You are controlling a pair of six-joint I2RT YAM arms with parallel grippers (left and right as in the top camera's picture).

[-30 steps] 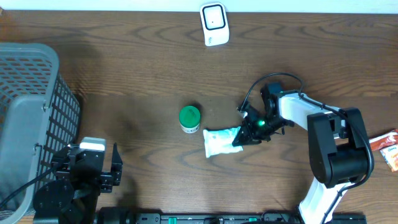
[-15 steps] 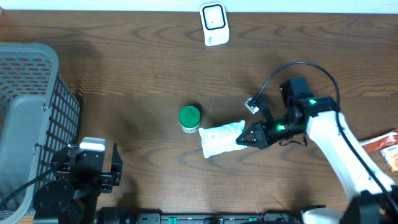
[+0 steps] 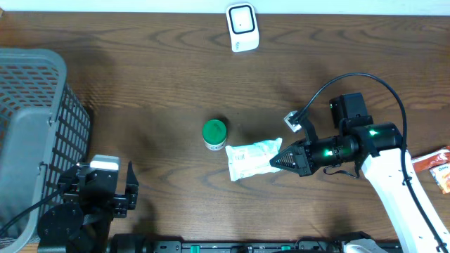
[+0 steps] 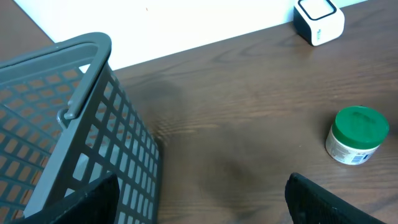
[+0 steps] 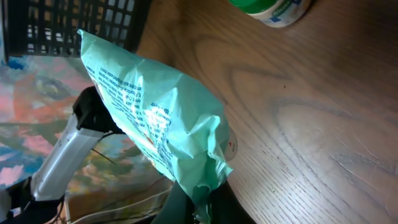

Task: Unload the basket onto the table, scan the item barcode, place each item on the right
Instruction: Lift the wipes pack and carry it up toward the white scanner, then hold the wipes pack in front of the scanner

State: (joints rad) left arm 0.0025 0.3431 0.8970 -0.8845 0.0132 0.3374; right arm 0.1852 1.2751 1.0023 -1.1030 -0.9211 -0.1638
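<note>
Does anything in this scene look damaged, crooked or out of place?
The green pouch is crumpled at the end where the right gripper pinches it. A red packet lies askew far to the right. Nothing is spilled.

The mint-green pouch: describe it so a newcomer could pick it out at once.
On the dark wooden table, look near the middle, just right of the green-lidded jar. The mint-green pouch is held there, pinched at one end by the right gripper. It is soft, crinkled and covered in small print.
</note>
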